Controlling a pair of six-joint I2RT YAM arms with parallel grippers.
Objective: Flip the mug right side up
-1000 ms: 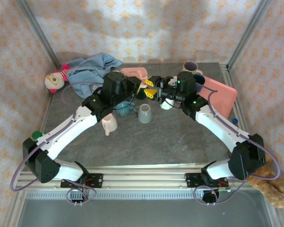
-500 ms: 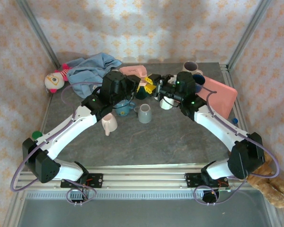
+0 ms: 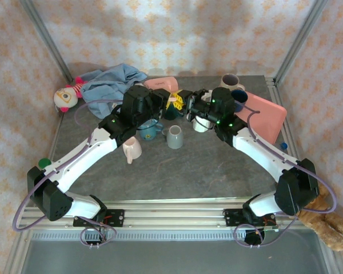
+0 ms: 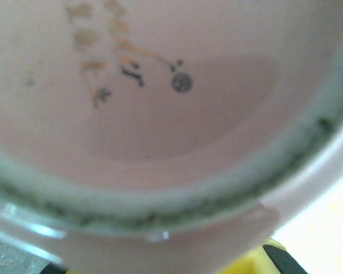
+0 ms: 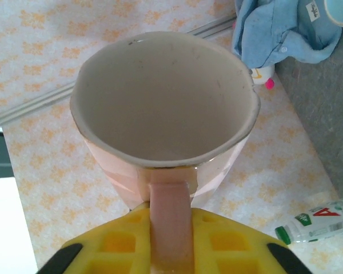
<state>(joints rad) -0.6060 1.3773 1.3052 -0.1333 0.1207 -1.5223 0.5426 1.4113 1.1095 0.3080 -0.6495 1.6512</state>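
Two tools on one mug (image 5: 163,103). Held in the air above the bench (image 3: 177,171), squarely between the tools, lying on its side: mouth toward the right tool (image 5: 170,254), base toward the left tool (image 3: 172,105). Right tool nearly shut, yellow pads (image 5: 114,242) pinching the handle (image 5: 170,211) from both sides, no gap to be seen. Left tool narrow too, seemingly clamped on the handle from the base side; just a sliver of its yellow finger beside the wall, so that grip judged rather than plainly seen.

Looks like glazed ceramic: stiff, fairly heavy for its size, slick on the outside, likely to chip or crack if dropped onto the hard bench. Handle as the best hold: narrow enough for the pads, stops rolling, gives leverage for the turn. Tends to swing about the handle under its own weight, so worth a firm squeeze before the other tool lets go. Rim and wall as second choice, one finger inside, one outside. Below the tools, grey mug (image 3: 175,137) on the bench; wants clearance when setting down.
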